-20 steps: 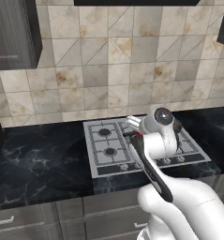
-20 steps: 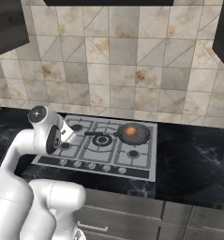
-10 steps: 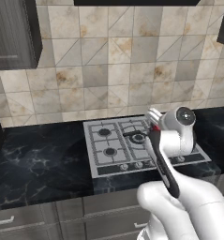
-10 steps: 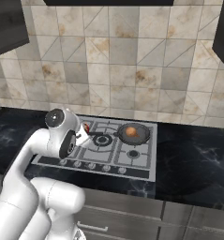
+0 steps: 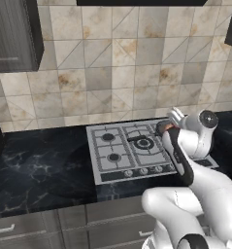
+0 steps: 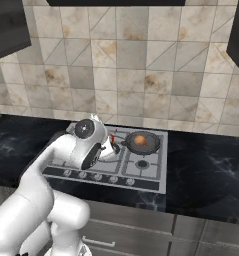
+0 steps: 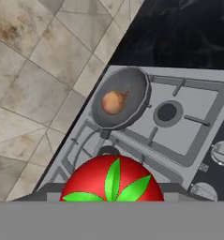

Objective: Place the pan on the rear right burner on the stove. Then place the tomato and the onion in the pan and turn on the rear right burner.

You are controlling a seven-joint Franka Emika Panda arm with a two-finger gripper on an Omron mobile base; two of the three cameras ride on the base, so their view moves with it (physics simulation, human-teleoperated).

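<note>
The red tomato [image 7: 112,180] with its green stem top sits between my gripper [image 7: 112,193] fingers, which are shut on it. Ahead in the hand view lies the dark grey pan [image 7: 127,91] with the brownish-orange onion [image 7: 112,102] inside. The pan [image 6: 150,141] covers the rear right burner of the silver stove [image 6: 152,176], and the onion [image 6: 140,142] rests at its middle. My gripper [image 6: 112,145] hovers over the stove's centre, just left of the pan, with a bit of the tomato [image 6: 111,138] showing. From the left base view the gripper [image 5: 169,127] is beside the pan [image 5: 160,127].
A row of small knobs [image 6: 97,177] runs along the stove's front edge. The front right burner [image 6: 142,163] is uncovered. Black marble counter [image 6: 206,175] stretches on both sides, a tiled wall stands behind, and dark cabinets [image 5: 15,34] hang above.
My arm has swung to the right across the stove, carrying the tomato from the left side toward the pan. The grip has not changed.
</note>
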